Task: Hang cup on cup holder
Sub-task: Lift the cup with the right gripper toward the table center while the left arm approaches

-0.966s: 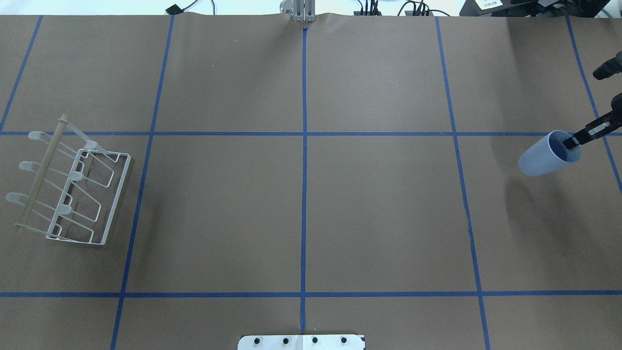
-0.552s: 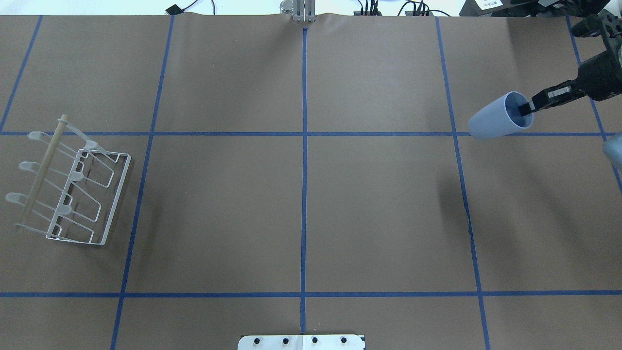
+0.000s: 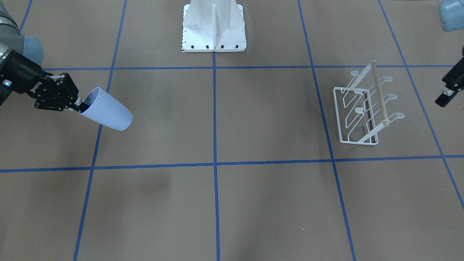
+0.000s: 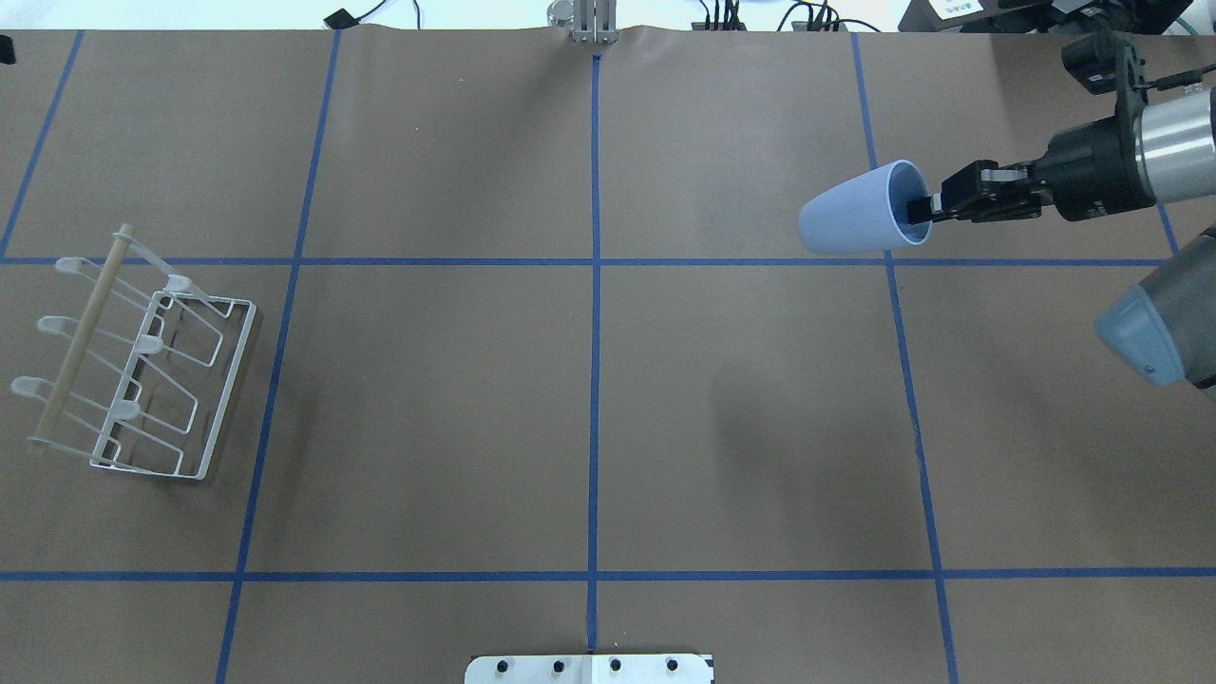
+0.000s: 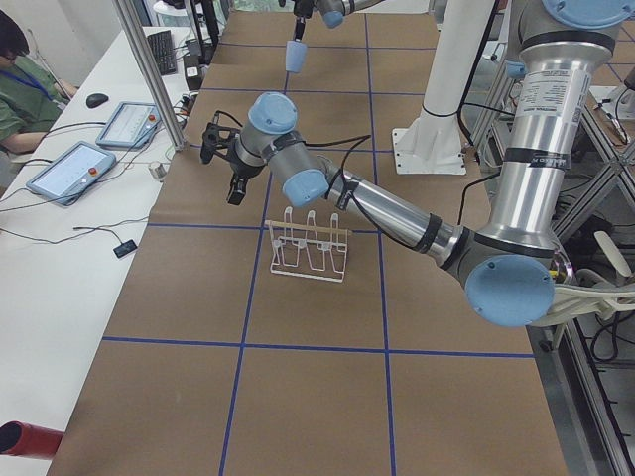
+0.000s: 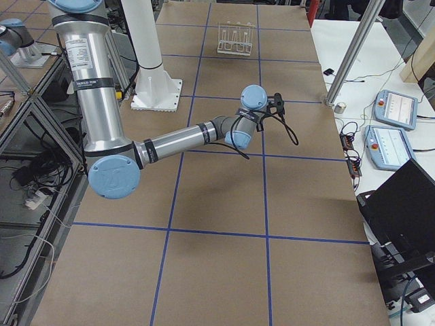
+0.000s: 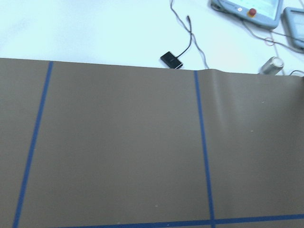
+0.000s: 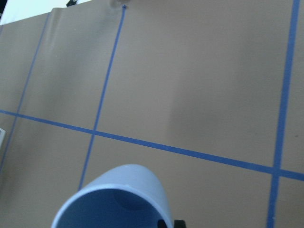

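The light blue cup [image 4: 850, 223] hangs in the air on its side over the right part of the table, mouth toward the right arm. My right gripper [image 4: 917, 209] is shut on its rim, one finger inside. The cup also shows in the front view [image 3: 107, 110] and the right wrist view [image 8: 118, 199]. The white wire cup holder [image 4: 81, 337] with its wooden dowel stands at the far left, also seen from the front [image 3: 380, 94]. My left gripper [image 3: 447, 94] hovers beyond the rack at the table edge; it is wide open.
The white bolted pedestal [image 3: 214, 25] stands at the robot's side of the table. Blue tape lines divide the brown table cover [image 4: 589, 399]. Tablets and cables lie on the white bench beyond the far edge.
My right gripper has carried the cup left and farther onto the table, from the right edge toward the middle. The rack has not moved.
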